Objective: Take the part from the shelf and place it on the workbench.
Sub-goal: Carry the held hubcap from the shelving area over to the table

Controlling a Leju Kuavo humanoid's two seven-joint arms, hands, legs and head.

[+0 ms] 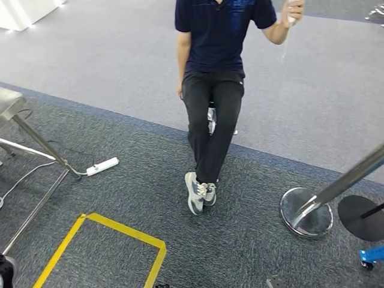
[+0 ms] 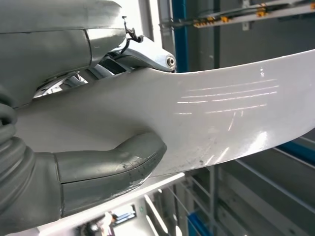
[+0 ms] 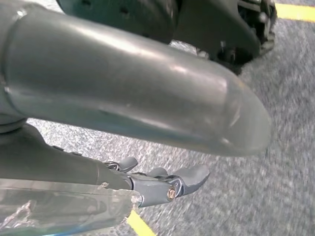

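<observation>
The left hand [image 2: 74, 118] grips a white curved panel part [image 2: 223, 113], thumb pressed on one face and the fingers over the opposite edge; the part juts from the hand well beyond the thumb. Its glossy, scuffed skin looks thin, stiff, fairly light and slippery, so a hold nearer its middle would likely steady it. The right hand [image 3: 163, 184] hangs over grey carpet [image 3: 282, 162], holding nothing, fingers loosely extended.

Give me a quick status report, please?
Left hand grips white part. Right hand holds nothing, fingers extended. Seated person ahead.
</observation>
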